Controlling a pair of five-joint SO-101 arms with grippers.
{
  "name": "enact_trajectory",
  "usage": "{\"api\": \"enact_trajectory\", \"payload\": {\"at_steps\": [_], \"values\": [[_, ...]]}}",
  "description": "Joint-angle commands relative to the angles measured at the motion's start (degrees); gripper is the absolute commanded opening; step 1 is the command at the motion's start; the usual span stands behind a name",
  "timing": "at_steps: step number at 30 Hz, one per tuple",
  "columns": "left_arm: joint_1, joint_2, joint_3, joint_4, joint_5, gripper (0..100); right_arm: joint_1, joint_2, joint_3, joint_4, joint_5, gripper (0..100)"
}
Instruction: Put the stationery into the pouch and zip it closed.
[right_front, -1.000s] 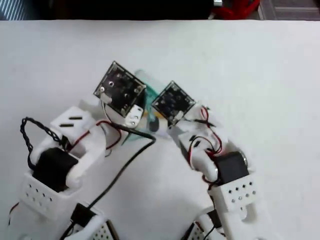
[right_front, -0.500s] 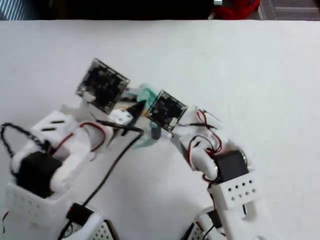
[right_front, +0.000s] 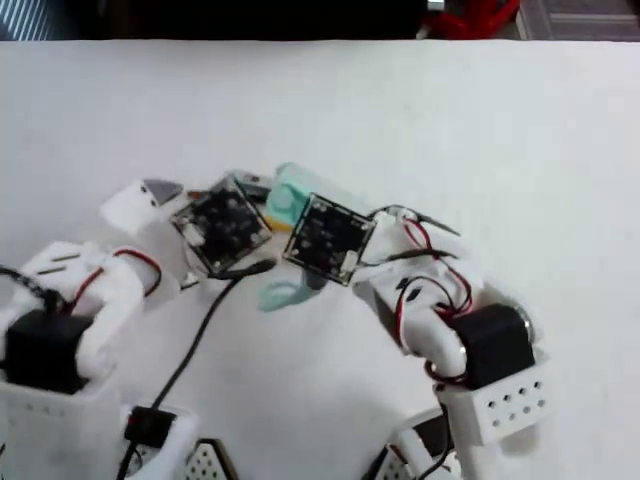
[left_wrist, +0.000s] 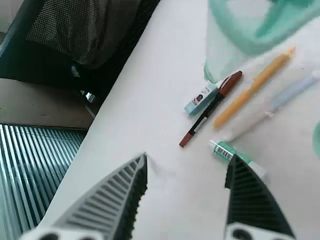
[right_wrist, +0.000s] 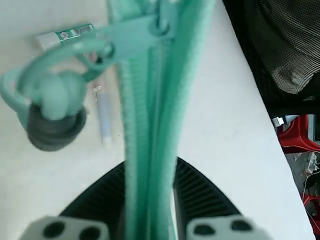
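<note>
A teal see-through pouch (right_front: 291, 194) lies mid-table between the two arms. My right gripper (right_wrist: 150, 170) is shut on the pouch's zipper edge (right_wrist: 150, 100), with the teal pull ring and ball (right_wrist: 50, 95) hanging beside it. My left gripper (left_wrist: 187, 162) is open and holds nothing, above bare table short of the stationery. Beside the pouch mouth (left_wrist: 240, 35) lie a brown pen (left_wrist: 210, 111), an orange pen (left_wrist: 252, 90), a pale blue pen (left_wrist: 295, 89), a small blue eraser (left_wrist: 200, 100) and a green-and-white glue stick (left_wrist: 235, 152).
The table's far edge (right_front: 320, 42) has a dark chair (left_wrist: 85, 35) beyond it. A black cable (right_front: 195, 340) trails from the left arm (right_front: 70, 300) across the near table. The right arm (right_front: 470, 340) stands at the near right.
The left arm has drawn back to the left, away from the pouch, which now shows more. The right arm has shifted slightly and still grips the pouch.
</note>
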Motion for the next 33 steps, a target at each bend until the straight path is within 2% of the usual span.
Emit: {"api": "enact_trajectory", "payload": {"at_steps": [1,4,7,11,15,19,21,25,29,33], "values": [[-0.92,-1.19,3.69,-6.95,-1.23,26,-0.75,3.74,-6.77,4.88,3.43,2.0],[-2.68,-1.27,5.45,-11.34,2.9,26,1.89,4.53,-7.38,4.62,4.4,2.0],[-3.3,-1.27,5.71,-11.78,5.8,26,5.05,4.88,-7.3,1.54,4.22,2.0],[-3.12,-3.74,5.71,-12.22,10.9,26,5.32,5.05,-5.27,-1.36,3.96,2.0],[-3.12,-11.03,7.82,-13.45,18.81,26,5.49,4.97,-2.64,-6.37,-0.09,2.0],[-3.56,-20.62,19.78,-22.33,32.35,26,5.41,4.88,-2.11,-7.78,-2.46,2.0],[-3.21,-26.15,28.13,-28.22,36.13,26,5.41,4.79,-2.02,-7.69,-2.73,2.0],[-3.74,-38.02,42.99,-41.32,36.4,25,5.49,4.7,-1.41,-7.16,-2.73,2.0],[-7.6,-51.12,53.36,-45.36,37.89,25,5.23,4.44,0.44,-7.16,-2.9,2.0],[-7.87,-52.09,59.25,-50.99,52.48,26,1.27,4.35,0.18,-7.25,-7.03,2.0]]}}
